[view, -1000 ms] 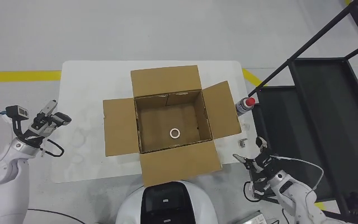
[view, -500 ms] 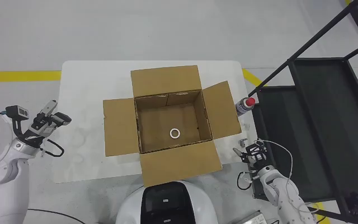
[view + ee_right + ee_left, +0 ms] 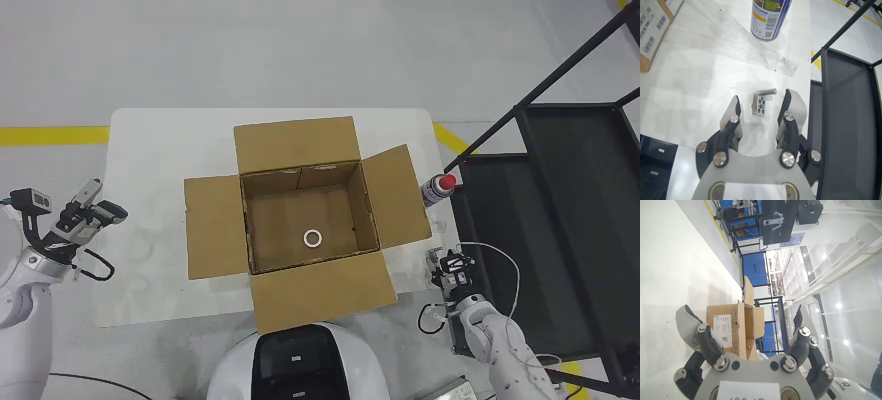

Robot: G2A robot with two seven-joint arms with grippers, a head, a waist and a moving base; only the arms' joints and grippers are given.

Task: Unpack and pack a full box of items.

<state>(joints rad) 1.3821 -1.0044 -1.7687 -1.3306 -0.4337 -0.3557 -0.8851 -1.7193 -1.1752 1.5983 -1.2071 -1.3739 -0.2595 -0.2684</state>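
Open cardboard box (image 3: 296, 145) holds one small ring (image 3: 313, 238), perhaps tape.

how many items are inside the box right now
1: a small white ring lies on the floor of the open box, near the middle. The box's near wall may hide a strip of floor, so something small could sit there unseen.
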